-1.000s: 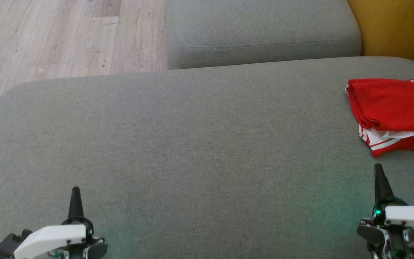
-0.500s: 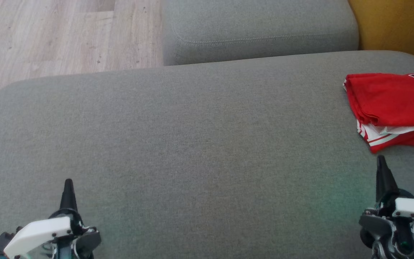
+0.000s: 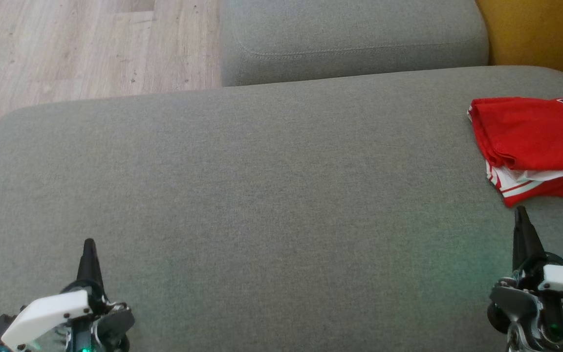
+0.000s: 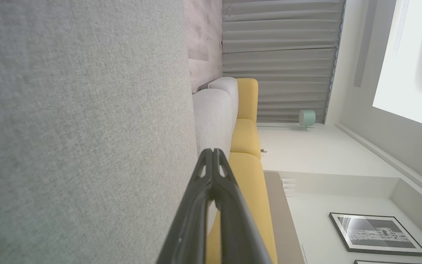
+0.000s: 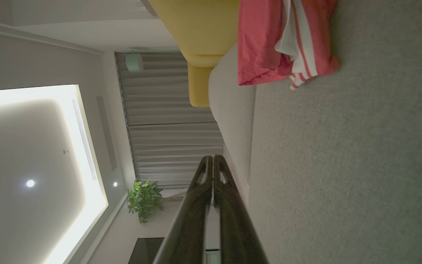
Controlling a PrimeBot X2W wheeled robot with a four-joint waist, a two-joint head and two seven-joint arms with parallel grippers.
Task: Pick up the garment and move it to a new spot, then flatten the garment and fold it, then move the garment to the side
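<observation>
My left gripper (image 3: 89, 243) is clenched, its two dark fingers pressed tip to tip with nothing between them, hanging just above the grey seat cushion (image 3: 262, 195). My right gripper (image 3: 521, 210) is clenched and empty too, its tips just short of the near striped corner of the red garment (image 3: 530, 132). The garment lies folded at the cushion's right end, beside the yellow sofa (image 3: 540, 34). Since a second ago the whole head view has slid slightly, so the camera moved. The garment keeps its place, both grippers have stayed closed, and my right tips have crept nearer that corner.
</observation>
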